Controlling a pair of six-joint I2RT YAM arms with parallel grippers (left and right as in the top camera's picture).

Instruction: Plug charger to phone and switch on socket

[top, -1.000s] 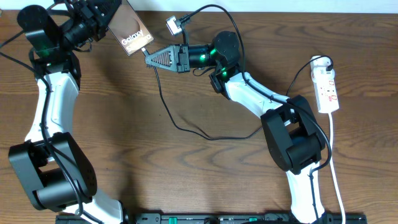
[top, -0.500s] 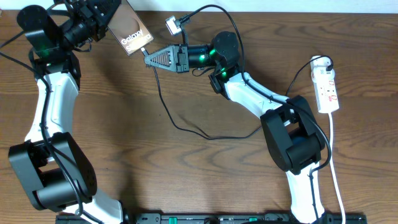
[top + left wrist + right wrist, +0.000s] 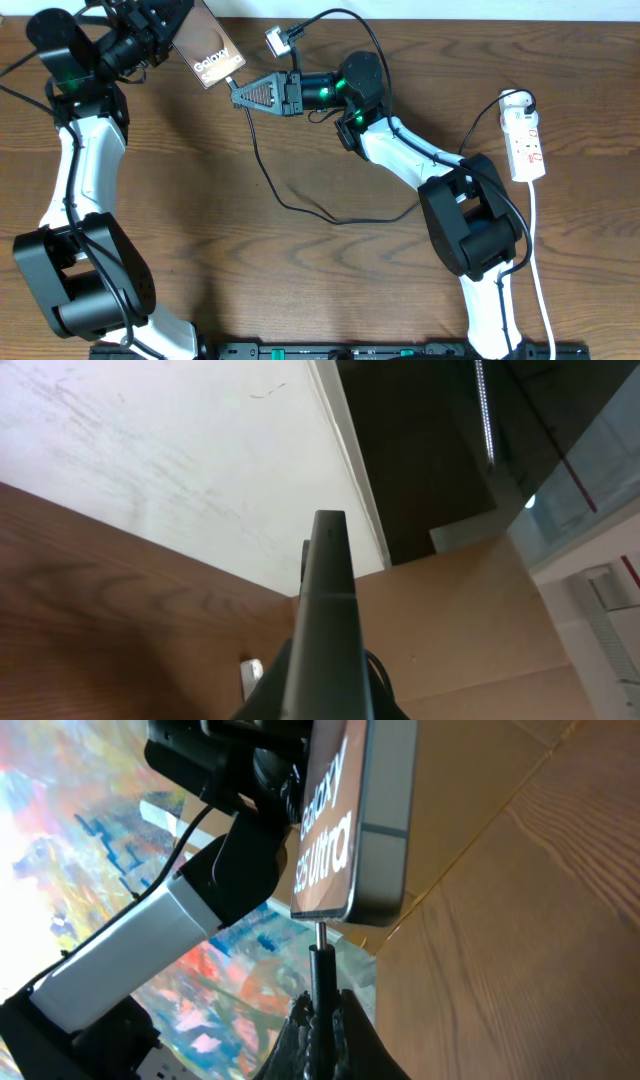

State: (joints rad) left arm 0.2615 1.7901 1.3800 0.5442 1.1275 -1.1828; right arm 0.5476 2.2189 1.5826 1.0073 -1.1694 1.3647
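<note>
My left gripper (image 3: 172, 30) is shut on the phone (image 3: 209, 55) and holds it tilted above the table's far left, screen up with "Galaxy" text. In the left wrist view the phone's dark edge (image 3: 327, 630) fills the middle. My right gripper (image 3: 238, 92) is shut on the charger plug (image 3: 320, 965); its metal tip meets the phone's bottom edge (image 3: 365, 905). The thin black charger cable (image 3: 300, 205) loops across the table. The white socket strip (image 3: 526, 145) lies at the far right, apart from both grippers.
A small white camera (image 3: 277, 41) with a cable is mounted on the right arm. The socket's white cord (image 3: 537, 260) runs down the right side. Both arm bases stand at the front edge.
</note>
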